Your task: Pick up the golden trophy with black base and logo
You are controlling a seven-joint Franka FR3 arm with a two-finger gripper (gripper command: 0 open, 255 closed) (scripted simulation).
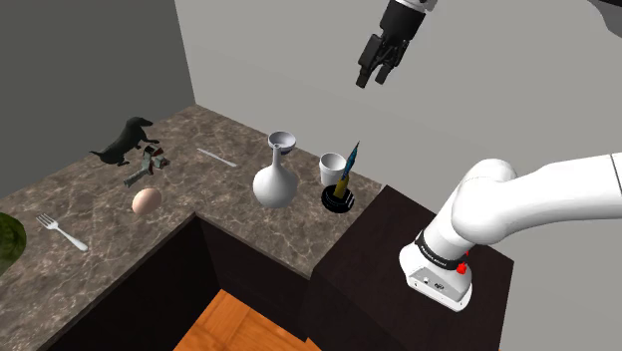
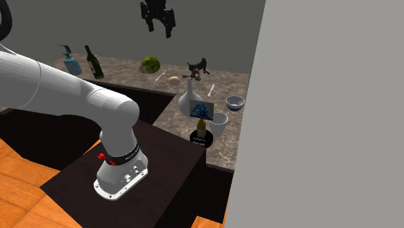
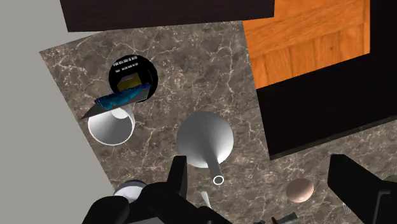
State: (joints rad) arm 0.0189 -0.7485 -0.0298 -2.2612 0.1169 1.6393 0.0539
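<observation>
1. Trophy (image 1: pixel 341 186) stands on the table (image 1: pixel 224 214), just beside the white cup (image 1: pixel 333 167).
2. My hand (image 1: pixel 372 78) hangs high above, fingers (image 3: pixel 356 184) spread.
3. I should centre over its gold stem, avoiding the cup, then descend.

Arm (image 1: pixel 558 194) raised high, tool (image 1: pixel 373 78) pointing down, fingers (image 3: pixel 179 175) spread, empty.

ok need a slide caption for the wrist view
Open fingers hang high over the veined counter, looking down on the black-based trophy beside a white cup and vase
</observation>
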